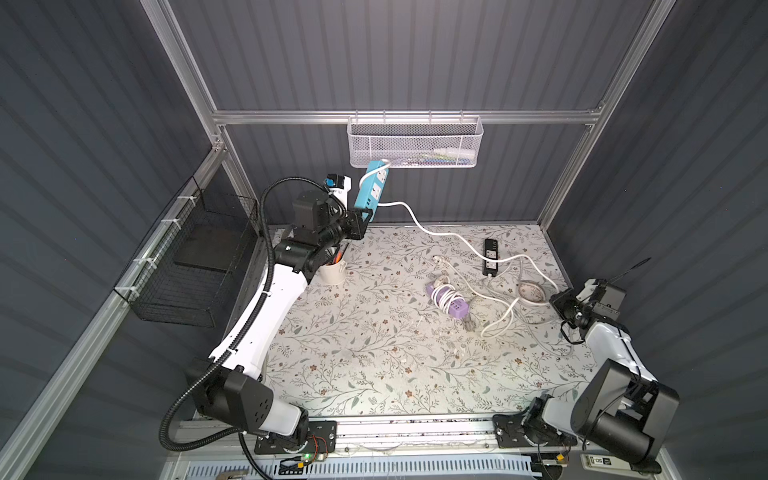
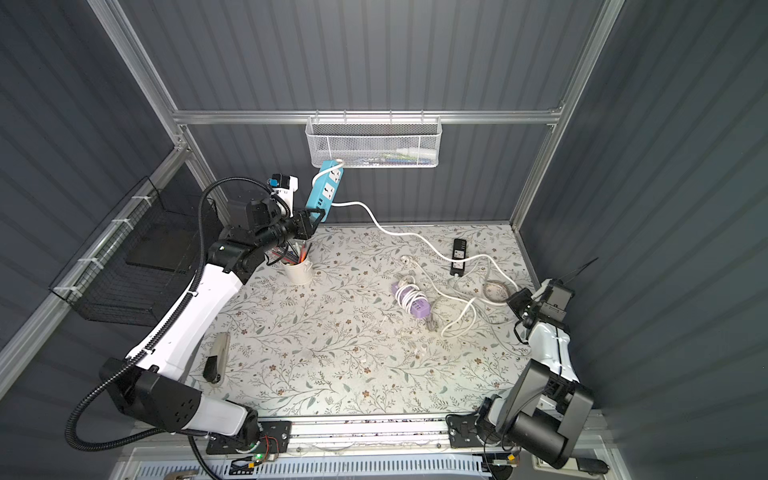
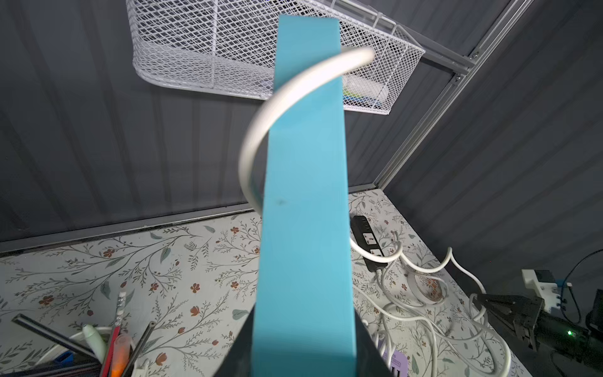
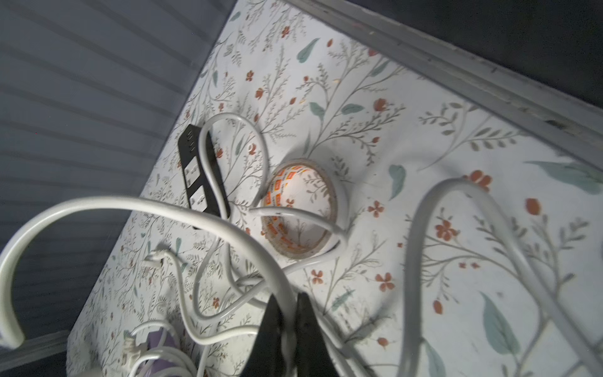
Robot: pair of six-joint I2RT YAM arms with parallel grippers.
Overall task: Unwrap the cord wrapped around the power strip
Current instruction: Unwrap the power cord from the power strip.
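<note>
Two grips: left gripper (image 1: 365,216) clamps the slim turquoise plastic power strip (image 1: 372,187) above the floral table's (image 1: 353,353) far-left corner; right gripper (image 1: 557,299) pinches its round white cord (image 1: 436,232) near the right edge.

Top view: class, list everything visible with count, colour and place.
blue power strip: 1, blue, raised back left
cord: 1, white, looped round that strip, trailing right
purple power strip: 1, purple, cord-wrapped, centre
black power strip: 1, black, back right
tape roll: 1, clear, right side
cup of pens: 1, white, back left
tool: 1, grey, front left
mesh basket: 1, white, back rail
wire basket: 1, black, left wall
left gripper: black, gripping blue power strip
right gripper: black, gripping cord
</note>
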